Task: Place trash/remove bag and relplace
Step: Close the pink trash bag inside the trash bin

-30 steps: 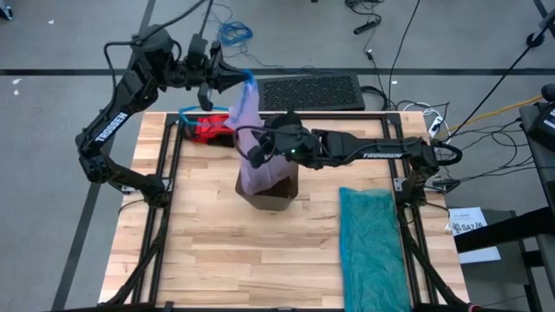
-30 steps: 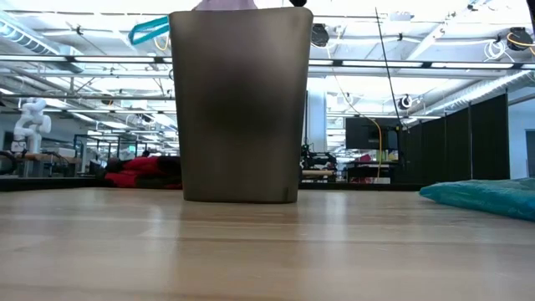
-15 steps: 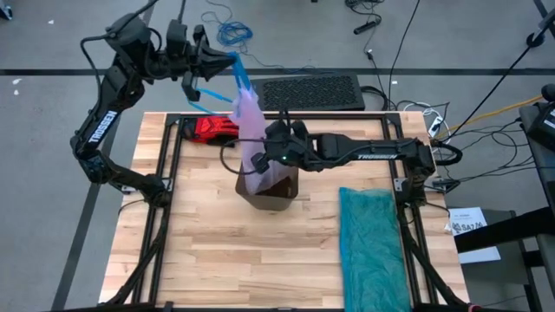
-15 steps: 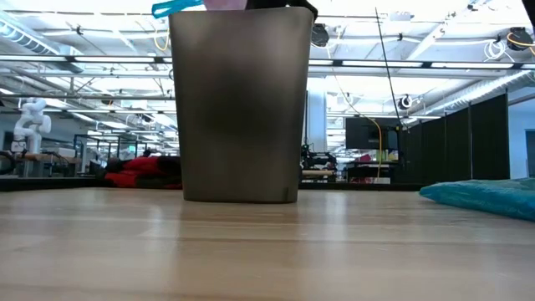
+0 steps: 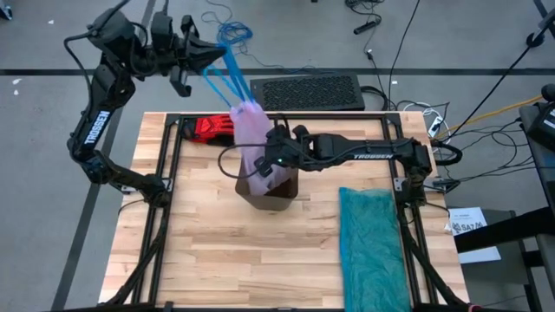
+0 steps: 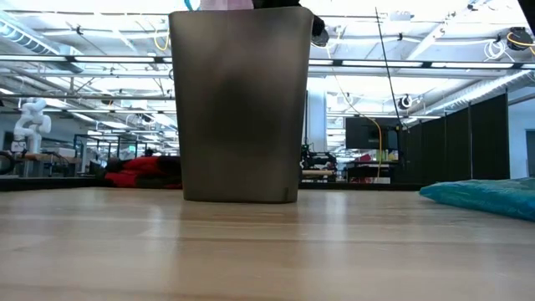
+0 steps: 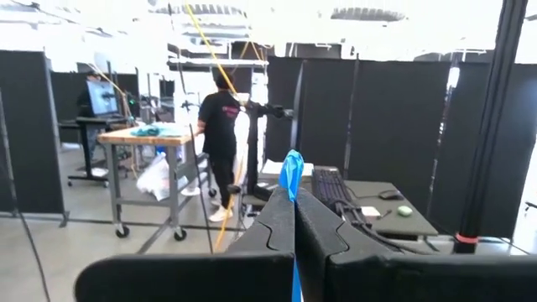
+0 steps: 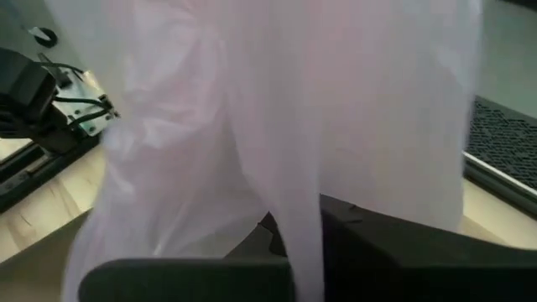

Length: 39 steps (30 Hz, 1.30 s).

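Two black jointed arms (image 5: 95, 113), white TROSSEN lettering (image 5: 374, 157)

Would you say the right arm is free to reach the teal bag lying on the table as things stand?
Probably not yet: the right hand is shut on the pink liner over the bin. Otherwise the way to the teal bag looks clear.

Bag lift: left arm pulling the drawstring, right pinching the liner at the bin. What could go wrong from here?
1. The left tool holds only the thin blue drawstring, stretched taut; it could slip or snap.
2. The right tool, shut on the bag at the bin rim, pulls against the lift, so the thin film may tear.
3. The bin is unheld and might tip or drag toward the red glove.
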Each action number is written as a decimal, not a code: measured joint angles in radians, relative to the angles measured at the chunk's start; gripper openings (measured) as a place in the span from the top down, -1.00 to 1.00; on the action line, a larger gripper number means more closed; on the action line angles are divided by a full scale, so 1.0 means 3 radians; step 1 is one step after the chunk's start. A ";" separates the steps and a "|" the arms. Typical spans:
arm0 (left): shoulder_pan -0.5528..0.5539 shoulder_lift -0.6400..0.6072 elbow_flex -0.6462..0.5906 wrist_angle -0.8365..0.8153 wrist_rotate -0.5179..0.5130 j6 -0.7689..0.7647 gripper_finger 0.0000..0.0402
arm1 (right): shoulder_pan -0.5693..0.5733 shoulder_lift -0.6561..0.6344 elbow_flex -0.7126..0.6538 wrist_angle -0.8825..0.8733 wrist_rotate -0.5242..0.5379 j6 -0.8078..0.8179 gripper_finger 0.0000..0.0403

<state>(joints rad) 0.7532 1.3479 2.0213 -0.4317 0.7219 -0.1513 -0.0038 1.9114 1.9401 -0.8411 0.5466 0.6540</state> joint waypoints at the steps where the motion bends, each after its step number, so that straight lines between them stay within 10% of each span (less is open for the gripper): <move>1: 0.0020 0.0000 0.0024 -0.0004 0.0000 0.0000 1.00 | -0.0007 0.0000 0.0000 -0.0013 -0.0022 0.0000 1.00; 17: 0.0157 -0.0050 0.0132 -0.0164 0.0009 0.0008 1.00 | -0.0144 -0.0063 0.0014 0.0154 -0.0738 -0.0121 0.95; 32: 0.0223 -0.0047 0.0126 -0.0285 0.0014 0.0096 1.00 | -0.0162 -0.0139 0.0852 -0.0005 -0.1497 -0.0314 -0.06; 39: 0.0223 -0.0047 0.0126 -0.0288 0.0025 0.0094 1.00 | -0.0165 -0.0144 0.1180 -0.0307 -0.1159 -0.0646 -0.42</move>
<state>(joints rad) 0.8200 1.3338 2.0590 -0.5181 0.7296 -0.1230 -0.0532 1.8683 2.2940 -0.9333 0.1987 0.4601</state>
